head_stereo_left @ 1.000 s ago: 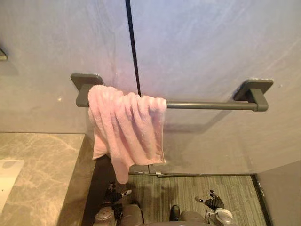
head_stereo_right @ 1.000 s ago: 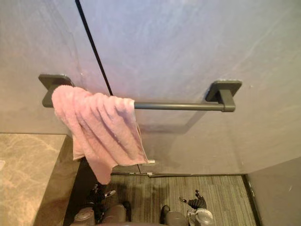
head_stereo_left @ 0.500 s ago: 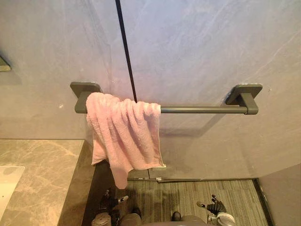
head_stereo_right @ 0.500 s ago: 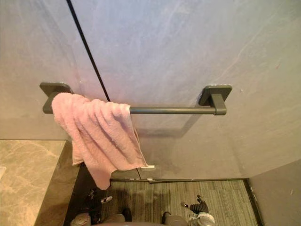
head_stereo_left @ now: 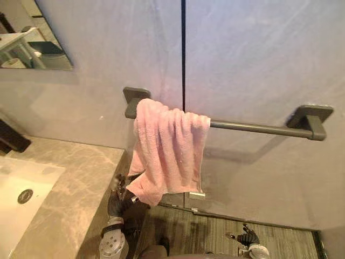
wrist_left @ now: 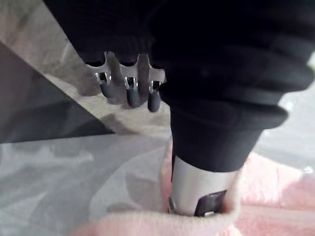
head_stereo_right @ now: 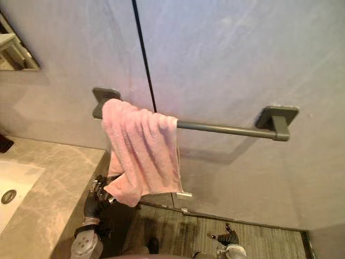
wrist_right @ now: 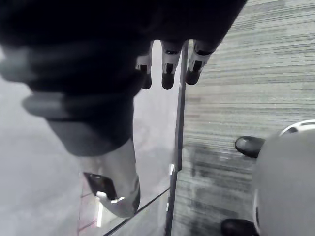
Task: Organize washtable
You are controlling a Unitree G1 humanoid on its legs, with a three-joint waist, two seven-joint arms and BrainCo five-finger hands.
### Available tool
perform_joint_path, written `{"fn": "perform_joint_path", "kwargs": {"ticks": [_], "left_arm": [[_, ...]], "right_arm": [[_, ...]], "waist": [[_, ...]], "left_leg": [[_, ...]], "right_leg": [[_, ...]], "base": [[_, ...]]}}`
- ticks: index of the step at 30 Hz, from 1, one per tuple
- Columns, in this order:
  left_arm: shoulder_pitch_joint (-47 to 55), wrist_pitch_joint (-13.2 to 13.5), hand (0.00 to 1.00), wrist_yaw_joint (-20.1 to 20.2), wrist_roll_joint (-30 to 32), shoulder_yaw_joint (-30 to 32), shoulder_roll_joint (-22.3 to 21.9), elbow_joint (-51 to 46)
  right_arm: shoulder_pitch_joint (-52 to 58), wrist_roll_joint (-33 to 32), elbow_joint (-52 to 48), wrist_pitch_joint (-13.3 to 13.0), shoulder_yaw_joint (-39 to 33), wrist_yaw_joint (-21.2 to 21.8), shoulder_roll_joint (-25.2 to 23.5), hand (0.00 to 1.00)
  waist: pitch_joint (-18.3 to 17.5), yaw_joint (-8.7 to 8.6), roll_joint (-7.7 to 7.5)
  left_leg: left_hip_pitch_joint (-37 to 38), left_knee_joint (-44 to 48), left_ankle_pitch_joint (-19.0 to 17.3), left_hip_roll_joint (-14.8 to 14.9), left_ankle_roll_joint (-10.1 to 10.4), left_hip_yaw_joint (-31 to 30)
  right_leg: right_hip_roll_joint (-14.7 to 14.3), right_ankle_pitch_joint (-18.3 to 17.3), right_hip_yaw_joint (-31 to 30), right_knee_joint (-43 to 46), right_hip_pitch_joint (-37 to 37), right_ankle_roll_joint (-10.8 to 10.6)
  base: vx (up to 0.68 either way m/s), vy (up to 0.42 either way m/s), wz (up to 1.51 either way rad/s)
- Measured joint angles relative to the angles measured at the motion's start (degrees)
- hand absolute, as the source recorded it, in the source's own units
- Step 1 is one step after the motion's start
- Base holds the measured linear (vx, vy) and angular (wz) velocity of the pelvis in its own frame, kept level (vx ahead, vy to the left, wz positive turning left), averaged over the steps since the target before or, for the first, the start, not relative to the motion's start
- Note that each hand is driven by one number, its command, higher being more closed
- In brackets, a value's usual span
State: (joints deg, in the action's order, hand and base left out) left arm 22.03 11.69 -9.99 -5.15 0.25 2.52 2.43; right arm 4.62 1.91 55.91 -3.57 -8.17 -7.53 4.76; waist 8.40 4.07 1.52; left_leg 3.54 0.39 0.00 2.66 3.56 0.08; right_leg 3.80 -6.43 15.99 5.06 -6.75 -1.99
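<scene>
A pink towel [head_stereo_left: 170, 145] hangs bunched over the left end of a grey wall bar [head_stereo_left: 259, 128]. My left hand [head_stereo_left: 117, 200] is raised beside the marble counter, just under the towel's lower left corner. In the left wrist view its thumb [wrist_left: 197, 191] reaches straight out against the towel's pink edge [wrist_left: 266, 196], while its fingers [wrist_left: 129, 93] stay relaxed and clear of the cloth, so the hand is open. My right hand [head_stereo_left: 247, 237] hangs low over the floor, open with its fingers [wrist_right: 167, 73] spread and holding nothing.
A brown marble counter [head_stereo_left: 70, 189] with a white sink [head_stereo_left: 21, 189] takes up the lower left. A dark faucet [head_stereo_left: 11, 141] stands by the wall and a mirror [head_stereo_left: 32, 43] hangs above. The right part of the bar is bare. Striped grey floor [head_stereo_left: 215, 237] lies below.
The camera has swung left, bringing sink and mirror into view. My left hand has risen from low by the floor to the towel's lower corner. The right hand stays low.
</scene>
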Motion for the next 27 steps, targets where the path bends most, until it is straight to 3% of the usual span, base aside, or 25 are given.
{"fn": "perform_joint_path", "kwargs": {"ticks": [9, 21, 27], "left_arm": [[-2.6, 2.3, 0.0, -0.1, 0.5, -0.2, 1.3, -7.3], [-2.7, 2.3, 0.0, -0.1, 1.8, 0.0, 3.9, -7.3], [-3.0, 2.3, 0.0, 0.0, 2.6, 0.0, 5.5, -7.3]], "right_arm": [[-0.7, 0.5, -1.1, -0.1, 0.2, 0.0, 0.4, 0.0], [-0.7, 1.0, -1.0, 0.1, 0.6, 0.1, 2.0, 0.0], [-1.1, 1.0, -1.0, 0.1, 2.1, 0.2, 2.5, 0.0]], "waist": [[-0.6, -0.22, -0.61], [-1.1, -0.62, -0.9], [-1.2, -1.73, -0.84]], "left_leg": [[-0.2, 0.4, -0.2, 0.2, -0.2, 0.0], [0.1, 0.8, -0.2, 0.3, -0.3, 1.0], [0.2, 0.5, -0.2, 0.2, -0.3, 1.3]], "right_leg": [[-0.4, 0.0, -0.6, 0.1, -0.1, 0.2], [0.2, -0.2, -2.2, 0.8, 0.9, 0.3], [-0.2, -0.1, -2.5, 0.6, 1.0, 0.4]], "base": [[0.02, -0.016, -0.01], [-0.05, 0.005, -0.05], [0.01, -0.009, -0.02]]}}
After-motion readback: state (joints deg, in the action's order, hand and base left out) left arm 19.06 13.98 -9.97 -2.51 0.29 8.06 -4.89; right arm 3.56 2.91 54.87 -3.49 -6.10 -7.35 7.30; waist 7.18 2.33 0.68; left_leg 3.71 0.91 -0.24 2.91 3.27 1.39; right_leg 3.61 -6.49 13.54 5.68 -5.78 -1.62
